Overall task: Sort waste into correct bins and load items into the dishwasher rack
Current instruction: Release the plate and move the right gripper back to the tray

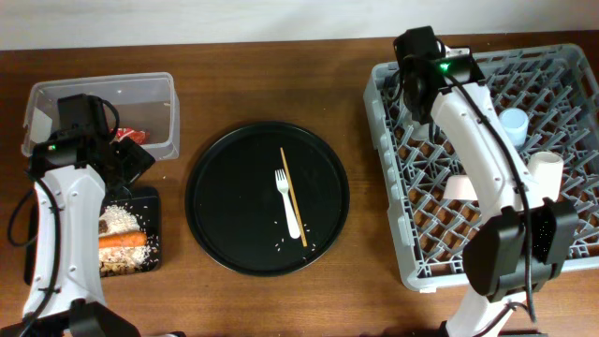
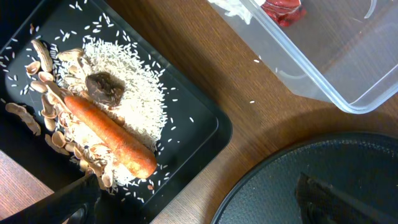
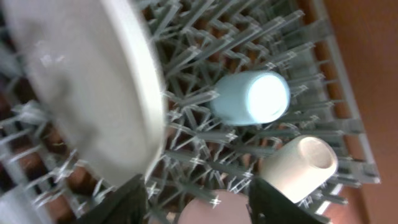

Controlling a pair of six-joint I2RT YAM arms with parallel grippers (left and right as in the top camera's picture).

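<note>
Desk (image 1: pixel 262 65): brown wood; all listed things are carried on it
Dishwasher rack (image 1: pixel 379 140): grey, set at the right side; the right arm is extended over it
White plate (image 3: pixel 81 93): stood on edge among the pegs, just beside one finger of the right tool
Light blue cup (image 3: pixel 249 96): placed mouth down in the rack
Cream cup (image 3: pixel 298 165): laid tilted near the rack's wall, beside the blue cup
Pink bowl (image 3: pixel 211 211): seen in part below the right tool
Right tool (image 3: pixel 205 202): fingers half open; nothing is gripped
Round black tray (image 1: pixel 225 187): centre of the desk; stray rice grains are scattered on it
White fork (image 1: pixel 280 178): laid on the round tray, next to the chopsticks (image 1: pixel 284 156)
Shallow black tray (image 2: pixel 205 124): rice (image 2: pixel 137 99), carrot (image 2: pixel 112 137) and a brownish scrap (image 2: pixel 104 88) are held in it
Clear tub (image 2: pixel 348 93): red wrapper (image 2: pixel 283 11) and white tissue (image 2: pixel 233 7) are held in it
Left tool (image 2: pixel 196 183): held over the black tray's edge; fingers parted, empty
</note>
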